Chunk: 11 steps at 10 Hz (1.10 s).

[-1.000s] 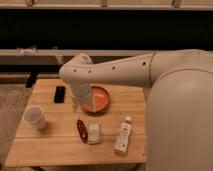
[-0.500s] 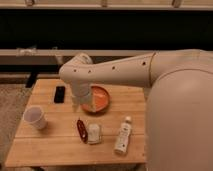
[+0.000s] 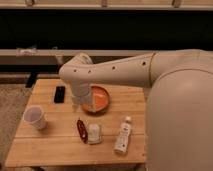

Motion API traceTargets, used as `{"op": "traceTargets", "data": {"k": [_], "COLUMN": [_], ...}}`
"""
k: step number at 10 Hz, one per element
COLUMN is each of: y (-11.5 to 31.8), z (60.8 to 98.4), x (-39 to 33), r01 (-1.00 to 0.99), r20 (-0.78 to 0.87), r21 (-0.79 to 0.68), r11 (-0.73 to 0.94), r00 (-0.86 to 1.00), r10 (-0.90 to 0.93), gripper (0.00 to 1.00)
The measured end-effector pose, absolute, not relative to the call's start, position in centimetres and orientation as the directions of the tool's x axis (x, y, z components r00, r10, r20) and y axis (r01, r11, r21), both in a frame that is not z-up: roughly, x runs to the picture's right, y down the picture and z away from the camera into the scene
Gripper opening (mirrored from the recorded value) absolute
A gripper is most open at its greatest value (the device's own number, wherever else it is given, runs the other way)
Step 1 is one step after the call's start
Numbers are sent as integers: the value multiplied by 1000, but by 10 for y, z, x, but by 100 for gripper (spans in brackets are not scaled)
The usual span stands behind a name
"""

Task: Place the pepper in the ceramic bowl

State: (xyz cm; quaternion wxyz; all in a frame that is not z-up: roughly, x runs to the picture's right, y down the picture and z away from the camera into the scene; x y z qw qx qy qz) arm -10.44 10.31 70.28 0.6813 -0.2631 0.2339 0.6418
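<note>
The pepper (image 3: 81, 130) is a small dark-red chili lying on the wooden table (image 3: 55, 145), just left of a whitish packet. The orange ceramic bowl (image 3: 100, 98) sits behind it near the table's middle, partly hidden by my arm. My gripper (image 3: 76, 104) hangs from the white arm at the bowl's left edge, above and behind the pepper and apart from it. Nothing shows in the gripper.
A white paper cup (image 3: 35, 117) stands at the left. A black phone-like object (image 3: 59, 94) lies at the back left. A whitish packet (image 3: 94, 133) and a white bottle (image 3: 123, 135) lie at the front. My large white arm (image 3: 170, 100) fills the right side.
</note>
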Motion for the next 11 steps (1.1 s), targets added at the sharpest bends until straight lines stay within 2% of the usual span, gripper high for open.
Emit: {"op": "traceTargets", "data": {"k": [4, 11], "y": [105, 169], "z": [707, 773], "x": [-106, -131], "r01": [-996, -973], "r20": [-646, -647], "r21": [-73, -201], "r11": [57, 111], "r00": [90, 217], "r10": [758, 731], "gripper": [65, 65]}}
